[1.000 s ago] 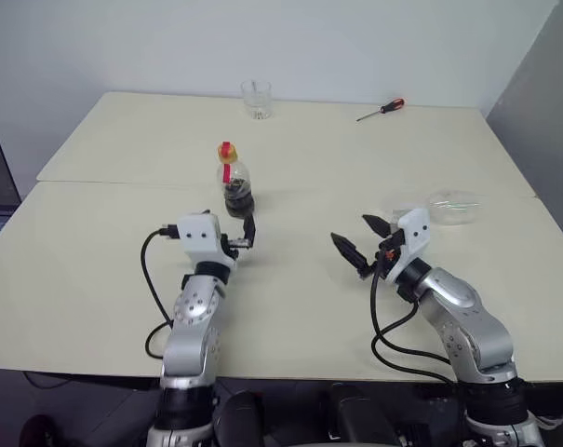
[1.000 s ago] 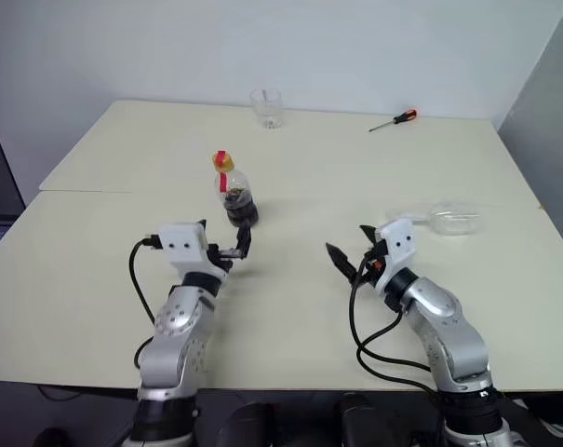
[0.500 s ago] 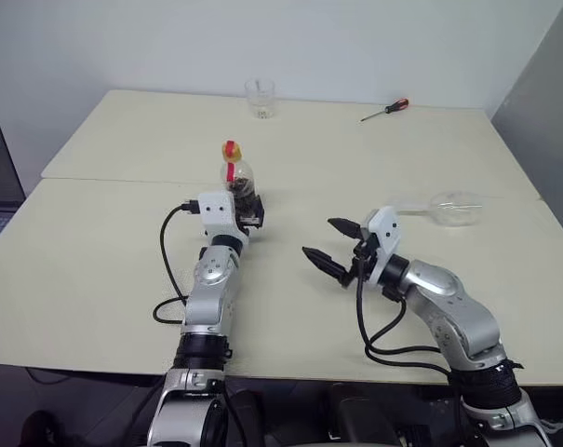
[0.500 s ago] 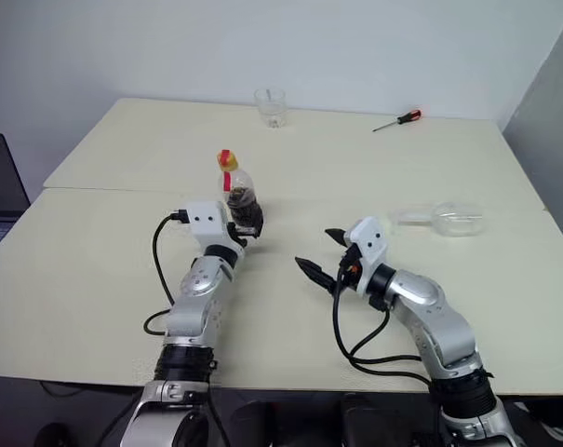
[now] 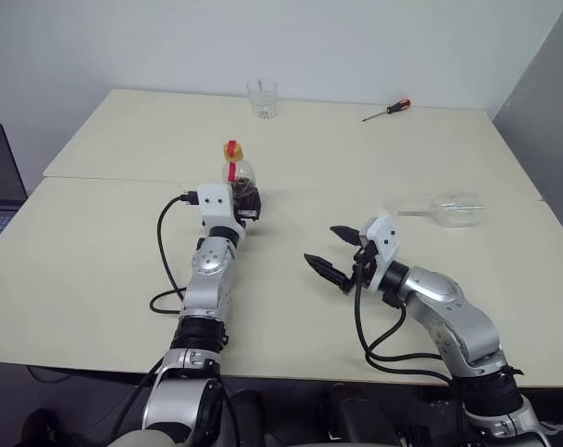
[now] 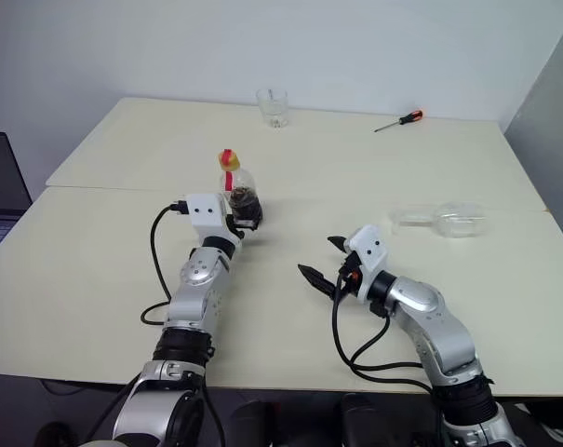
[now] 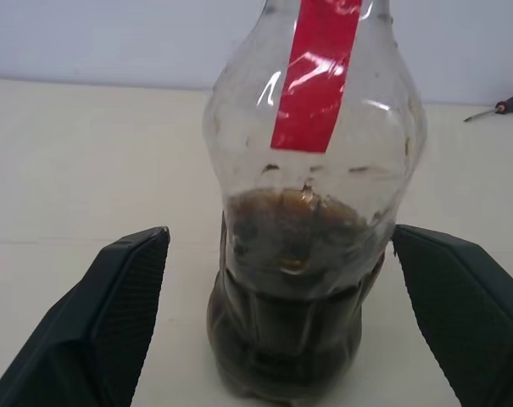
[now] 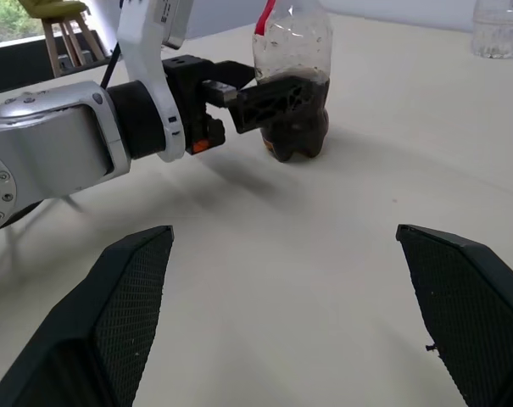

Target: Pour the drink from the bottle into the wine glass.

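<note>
Between the left jaws (image 7: pixel 281 331) stands the bottle (image 7: pixel 311 212), upright on the tabletop (image 5: pixel 104 242), its long axis vertical, dark drink (image 7: pixel 294 297) filling the lower body. Both pads flank it, spread wide and clear of the plastic, nothing gripped yet. Right jaws (image 5: pixel 335 253) hang spread and empty, well apart. Off to the right lies the glass (image 5: pixel 453 208), on its side.

The bottle (image 7: pixel 311 246) stands upright between the left end effector's (image 5: pixel 247 203) spread fingers, a gap on each side. Bare worktop (image 5: pixel 290 307) lies between it and the right end effector (image 5: pixel 339 255). The wine glass (image 5: pixel 451 207) lies on its side, well apart on the right. A tumbler (image 5: pixel 261 98) and screwdriver (image 5: pixel 387 110) sit near the far edge.
</note>
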Motion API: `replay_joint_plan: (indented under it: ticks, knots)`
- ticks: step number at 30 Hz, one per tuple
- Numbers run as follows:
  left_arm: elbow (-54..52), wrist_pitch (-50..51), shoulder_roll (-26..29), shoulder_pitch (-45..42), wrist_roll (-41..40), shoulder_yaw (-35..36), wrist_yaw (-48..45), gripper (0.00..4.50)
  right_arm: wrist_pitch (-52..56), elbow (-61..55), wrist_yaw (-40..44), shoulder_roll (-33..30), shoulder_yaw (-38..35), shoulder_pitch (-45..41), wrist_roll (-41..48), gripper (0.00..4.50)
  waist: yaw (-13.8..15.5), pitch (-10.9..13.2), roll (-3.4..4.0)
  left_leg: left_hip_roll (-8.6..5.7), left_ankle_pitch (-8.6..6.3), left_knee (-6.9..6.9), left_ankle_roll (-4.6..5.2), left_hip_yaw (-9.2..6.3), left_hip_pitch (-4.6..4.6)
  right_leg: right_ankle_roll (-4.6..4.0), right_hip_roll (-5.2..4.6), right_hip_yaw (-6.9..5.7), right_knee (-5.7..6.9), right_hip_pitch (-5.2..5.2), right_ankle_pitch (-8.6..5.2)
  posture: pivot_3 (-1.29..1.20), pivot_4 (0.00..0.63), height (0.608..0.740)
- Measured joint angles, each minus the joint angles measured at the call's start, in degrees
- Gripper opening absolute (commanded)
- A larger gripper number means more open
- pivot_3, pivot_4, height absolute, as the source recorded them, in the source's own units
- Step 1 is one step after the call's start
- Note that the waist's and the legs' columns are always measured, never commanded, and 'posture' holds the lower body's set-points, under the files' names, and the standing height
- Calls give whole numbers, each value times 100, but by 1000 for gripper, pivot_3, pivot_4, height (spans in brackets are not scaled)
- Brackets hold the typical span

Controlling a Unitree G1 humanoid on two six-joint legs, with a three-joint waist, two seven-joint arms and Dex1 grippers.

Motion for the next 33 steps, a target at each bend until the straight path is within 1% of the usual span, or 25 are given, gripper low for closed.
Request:
replay_joint_plan:
  ticks: [20, 33]
  knots:
    - [1154, -638, 189, -648, 49, 63, -126, 4459, 0, -12, -279, 73, -14, 95, -7, 4500, 1, 0, 0, 0, 0, 1, 0, 1, -2, 0, 0, -12, 0, -1, 0, 0, 150, 740]
    - [2647, -1113, 253, -1659, 46, 104, -306, 4459, 2, -12, -306, 67, -16, 101, -8, 4500, 2, 0, 0, -1, 0, 2, -1, -2, -7, 0, 0, -22, -1, -2, 0, 0, 150, 740]
